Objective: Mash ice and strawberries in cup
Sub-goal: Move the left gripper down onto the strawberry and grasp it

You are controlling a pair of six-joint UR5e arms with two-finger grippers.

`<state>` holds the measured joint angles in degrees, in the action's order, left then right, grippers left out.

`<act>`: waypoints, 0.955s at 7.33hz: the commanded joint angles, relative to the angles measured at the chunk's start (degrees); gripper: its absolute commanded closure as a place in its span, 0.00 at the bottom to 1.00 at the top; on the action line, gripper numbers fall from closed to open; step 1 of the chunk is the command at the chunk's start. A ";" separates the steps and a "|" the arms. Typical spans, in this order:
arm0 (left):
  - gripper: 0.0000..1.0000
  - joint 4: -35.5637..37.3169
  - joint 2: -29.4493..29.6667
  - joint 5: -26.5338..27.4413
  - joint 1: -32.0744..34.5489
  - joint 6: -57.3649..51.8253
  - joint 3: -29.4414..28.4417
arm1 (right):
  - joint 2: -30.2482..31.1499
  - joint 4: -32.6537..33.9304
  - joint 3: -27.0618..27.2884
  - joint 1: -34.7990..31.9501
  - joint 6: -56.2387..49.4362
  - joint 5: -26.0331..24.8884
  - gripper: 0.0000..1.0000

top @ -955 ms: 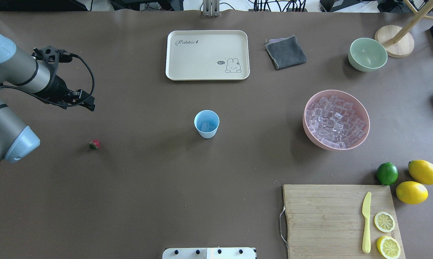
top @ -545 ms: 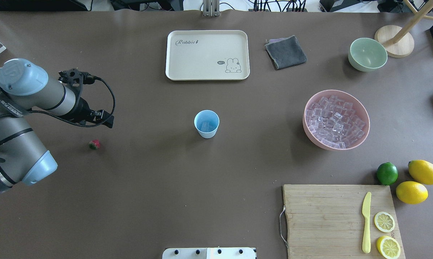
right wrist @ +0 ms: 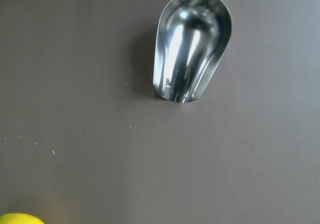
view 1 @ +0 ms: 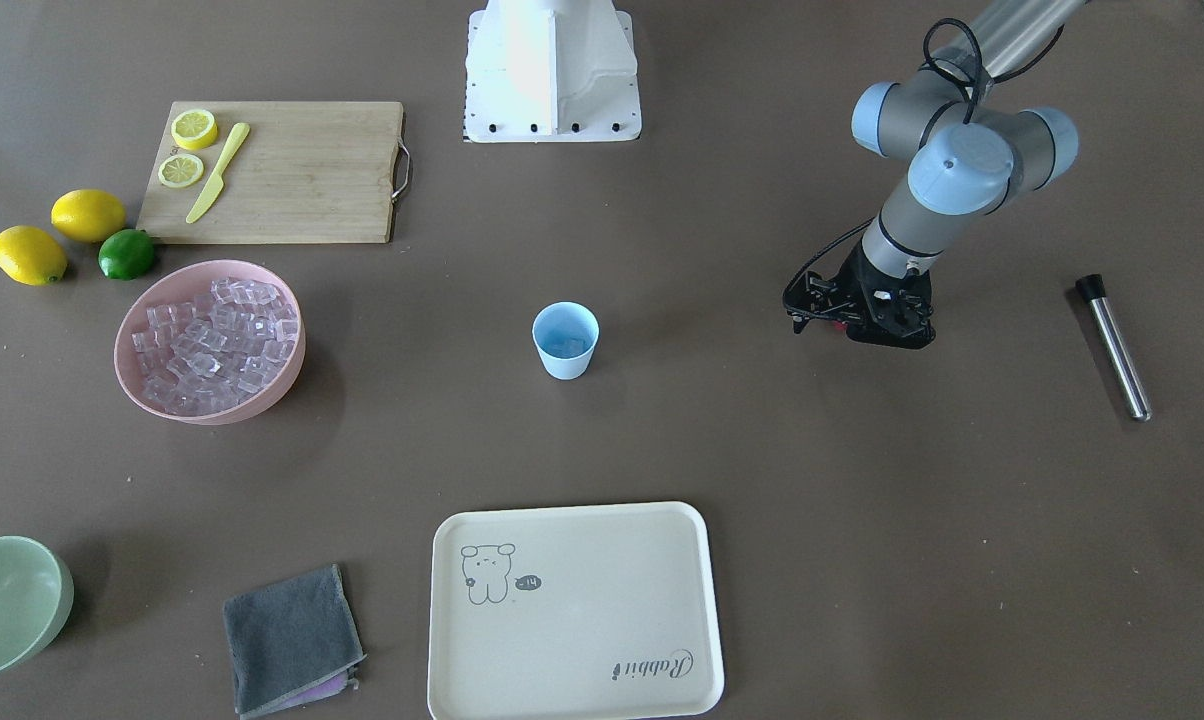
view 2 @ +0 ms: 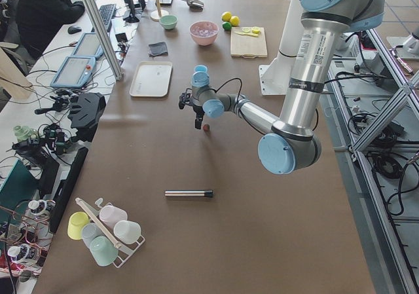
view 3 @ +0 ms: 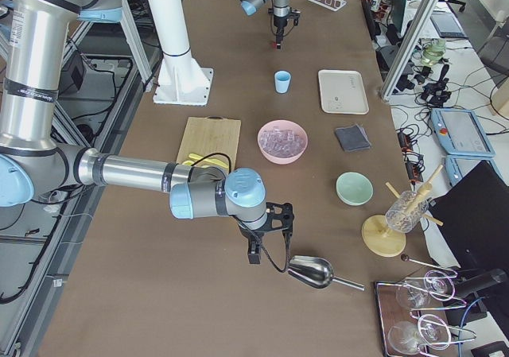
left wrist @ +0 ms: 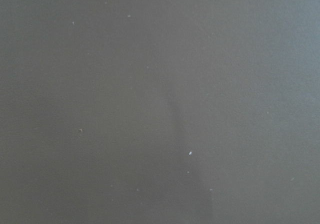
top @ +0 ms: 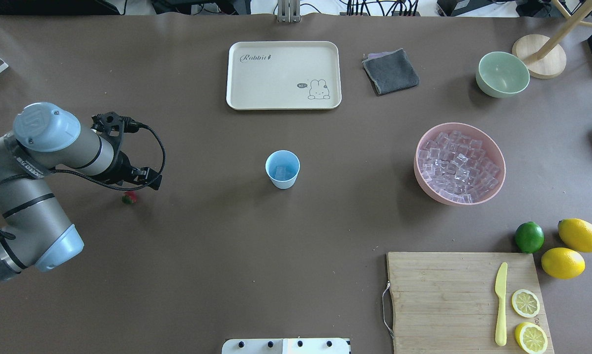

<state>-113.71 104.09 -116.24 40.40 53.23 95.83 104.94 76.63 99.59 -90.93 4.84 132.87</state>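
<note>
The brown-covered desk point(top: 227, 236) runs through every view. The left gripper point(top: 152, 184) hangs low, just beside the strawberry point(top: 129, 197), which lies on the desk at the robot's left. Whether its fingers are apart or together I cannot tell, as its wrist view gives only bare brown surface. The cup point(top: 282, 169) stands mid-desk, well apart from the strawberry, with a few cubes of ice point(top: 281, 172) in it. Far more ice fills the pink bowl point(top: 417, 169) further right.

The right gripper point(view 3: 253, 254) shows only in the right side view, so its state cannot be told. Its wrist view looks down on a steel scoop point(right wrist: 192, 44) lying on the desk. The front and left views show a steel rod point(view 1: 1112, 345) with a black cap beyond the left arm, outside the overhead view. The left view shows a rack point(view 2: 105, 232) of pastel tumblers at the near end.

The tray point(top: 256, 83) reads "Rabbit", with a bunny saying "hi".
</note>
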 commanded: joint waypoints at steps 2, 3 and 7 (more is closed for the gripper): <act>0.08 -0.02 -2.65 1.01 -0.67 -0.32 2.50 | 0.44 0.01 0.17 -0.04 -0.36 0.02 0.00; 0.08 -0.02 -3.88 1.01 -0.67 -0.32 3.65 | 0.70 0.01 0.00 -0.04 -0.97 0.02 0.00; 0.68 -0.02 -3.98 1.36 -1.73 -0.14 3.31 | 0.70 0.27 -0.01 -0.04 -1.06 0.28 0.00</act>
<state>-113.73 100.02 -114.91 38.96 53.09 99.31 105.69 76.94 99.59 -90.97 3.86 133.13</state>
